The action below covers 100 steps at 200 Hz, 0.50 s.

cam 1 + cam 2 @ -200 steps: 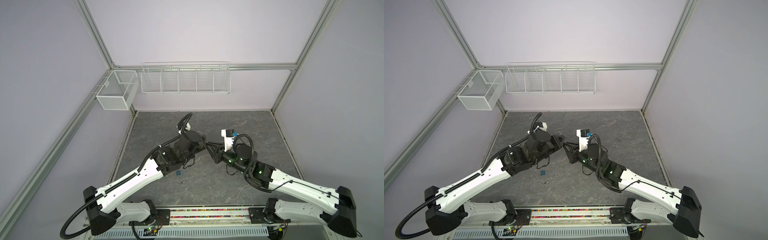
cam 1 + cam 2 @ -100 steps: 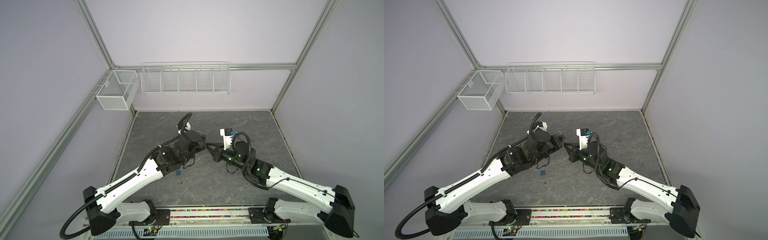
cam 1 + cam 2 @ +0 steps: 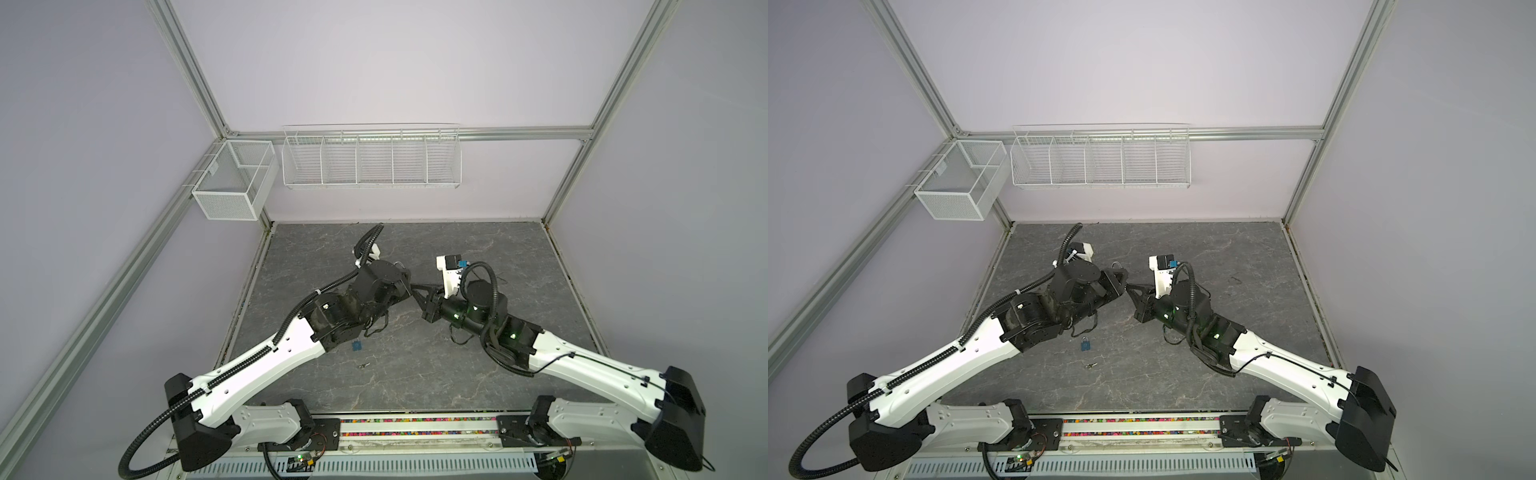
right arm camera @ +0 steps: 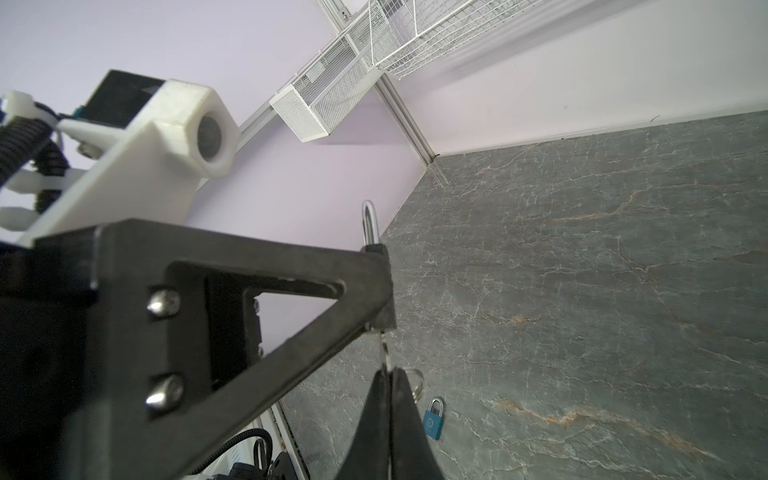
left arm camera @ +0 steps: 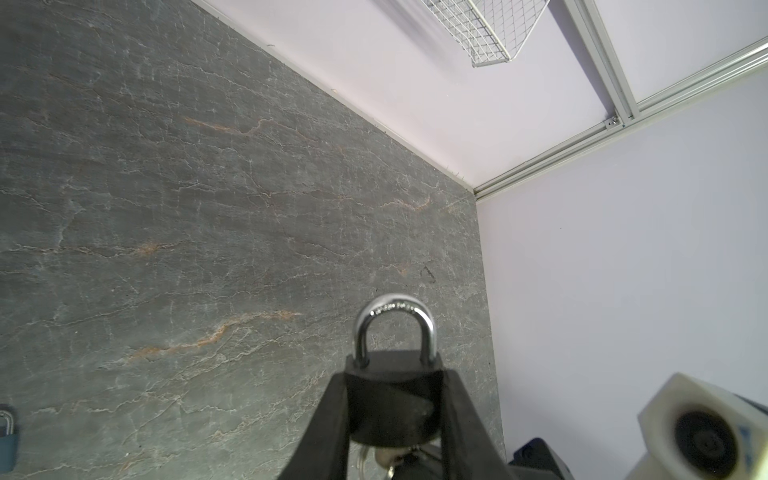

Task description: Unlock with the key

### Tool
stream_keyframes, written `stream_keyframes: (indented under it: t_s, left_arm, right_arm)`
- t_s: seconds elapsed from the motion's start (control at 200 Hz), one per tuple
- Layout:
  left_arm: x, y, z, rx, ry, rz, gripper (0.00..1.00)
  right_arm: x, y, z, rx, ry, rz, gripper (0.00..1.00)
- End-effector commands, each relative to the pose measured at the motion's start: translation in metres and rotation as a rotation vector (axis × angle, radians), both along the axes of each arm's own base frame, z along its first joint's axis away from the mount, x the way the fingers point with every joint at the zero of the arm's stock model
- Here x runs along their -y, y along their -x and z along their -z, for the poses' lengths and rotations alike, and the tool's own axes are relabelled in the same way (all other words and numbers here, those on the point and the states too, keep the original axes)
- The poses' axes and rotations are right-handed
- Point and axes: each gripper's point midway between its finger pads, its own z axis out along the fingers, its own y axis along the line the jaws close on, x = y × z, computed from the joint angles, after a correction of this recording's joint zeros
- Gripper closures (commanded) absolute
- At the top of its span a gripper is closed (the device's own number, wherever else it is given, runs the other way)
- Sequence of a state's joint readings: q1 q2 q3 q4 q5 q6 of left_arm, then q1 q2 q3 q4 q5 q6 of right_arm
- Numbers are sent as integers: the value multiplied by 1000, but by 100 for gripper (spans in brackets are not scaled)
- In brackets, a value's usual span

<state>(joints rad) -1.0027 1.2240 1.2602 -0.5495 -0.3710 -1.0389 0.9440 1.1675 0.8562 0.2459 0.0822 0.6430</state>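
Padlock: black padlock (image 5: 392,401) held off the desk (image 5: 166,187) mid-scene, clamped by its body between the left fingers (image 5: 332,419); shackle (image 5: 392,322) still seated in the body, so not yet unlocked.
Left gripper (image 5: 395,415): partly closed, fingers pressing both sides of the lock body, shackle pointing away from the wrist.
Right gripper (image 4: 388,409): fingers (image 4: 376,415) pinched tight together on the key (image 4: 385,353), a key ring (image 4: 415,380) hanging beside them.
Key: blade runs straight up from the right fingertips into the underside of the lock; looks at least partly inserted, depth hidden by the left fingers.
Key relation: key's long axis is in line with the lock's long axis, keyhole end facing the right fingers, shackle end on the far side; the two grippers meet tip to tip in both top views (image 3: 415,289) (image 3: 1128,286).
Nearer arm: right arm has the key, left only braces.
Next move, my guess: twist the right wrist about the blade axis while the left holds firm.
Risk: lock body may slip round in the left fingers.
Other stuff: blue padlock (image 3: 1085,344) and a loose key (image 3: 1090,365) lying on the desk, well apart from the grippers.
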Motion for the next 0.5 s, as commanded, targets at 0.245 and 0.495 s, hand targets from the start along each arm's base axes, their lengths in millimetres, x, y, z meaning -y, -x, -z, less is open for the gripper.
stream_keyframes:
  t_s: [0.245, 0.495]
  left_arm:
    - [11, 9, -15, 16, 38, 66, 100]
    - [5, 2, -22, 52, 30, 26, 100]
  right_arm:
    - [0, 1, -33, 70, -67, -16, 92]
    - [3, 3, -19, 1, -29, -14, 78]
